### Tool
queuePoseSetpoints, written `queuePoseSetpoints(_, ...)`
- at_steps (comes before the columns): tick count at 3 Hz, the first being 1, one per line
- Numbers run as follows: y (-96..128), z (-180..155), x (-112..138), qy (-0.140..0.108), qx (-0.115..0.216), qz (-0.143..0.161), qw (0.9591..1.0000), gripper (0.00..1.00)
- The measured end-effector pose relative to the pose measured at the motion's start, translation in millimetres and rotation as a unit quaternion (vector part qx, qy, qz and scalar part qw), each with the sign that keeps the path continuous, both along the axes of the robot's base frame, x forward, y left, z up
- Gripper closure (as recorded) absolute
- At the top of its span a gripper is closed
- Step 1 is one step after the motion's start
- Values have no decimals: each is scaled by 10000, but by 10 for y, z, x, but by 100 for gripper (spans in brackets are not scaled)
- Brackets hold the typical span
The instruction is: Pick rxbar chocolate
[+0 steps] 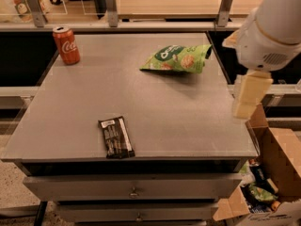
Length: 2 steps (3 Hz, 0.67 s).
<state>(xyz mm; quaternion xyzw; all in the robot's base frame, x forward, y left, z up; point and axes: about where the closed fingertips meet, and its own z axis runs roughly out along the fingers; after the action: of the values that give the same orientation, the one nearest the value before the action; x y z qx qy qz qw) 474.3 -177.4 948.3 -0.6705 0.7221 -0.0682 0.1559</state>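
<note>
The rxbar chocolate (116,137) is a flat black-brown bar with a white label patch at its far end. It lies flat near the front edge of the grey table (155,112), left of centre. My gripper (245,98) hangs from the white arm (270,29) over the table's right edge. It is well to the right of the bar and above the surface, touching nothing.
A red soda can (66,44) stands at the back left. A green snack bag (176,59) lies at the back, right of centre. An open cardboard box (263,192) with items sits on the floor at the right. Drawers (134,191) are below the tabletop.
</note>
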Motion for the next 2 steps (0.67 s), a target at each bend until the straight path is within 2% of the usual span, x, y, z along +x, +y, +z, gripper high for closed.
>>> queuePoseSetpoints(1, 358, -166, 209, -185, -197, 806, 9964, 0)
queuePoseSetpoints(2, 726, -312, 335, -337, -403, 1754, 9831, 0)
